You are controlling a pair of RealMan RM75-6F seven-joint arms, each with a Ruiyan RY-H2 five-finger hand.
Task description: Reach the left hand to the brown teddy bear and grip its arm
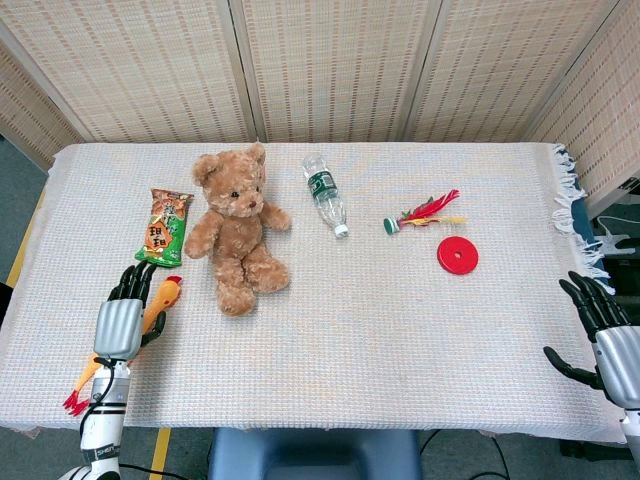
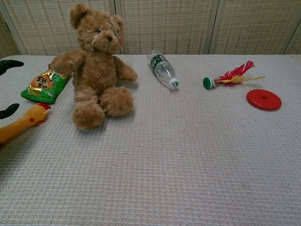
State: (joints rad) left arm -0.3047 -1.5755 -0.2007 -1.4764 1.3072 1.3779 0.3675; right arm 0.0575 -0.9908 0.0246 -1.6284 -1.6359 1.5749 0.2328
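At the table's near edge the left hand hovers with fingers spread and holding nothing, over an orange rubber chicken toy, though whether it touches the toy is hard to tell. The right hand, also spread and empty, hangs off the near right corner. The fluffy brown teddy bear sits upright at the left hand's one o'clock, its arm resting against a green crinkly snack packet.

left hand empty, right hand fingers spread

green snack packet at far left beside the teddy, bold yellow-and-red characters on its front, too blurred to read, bottle with green label band, print illegible
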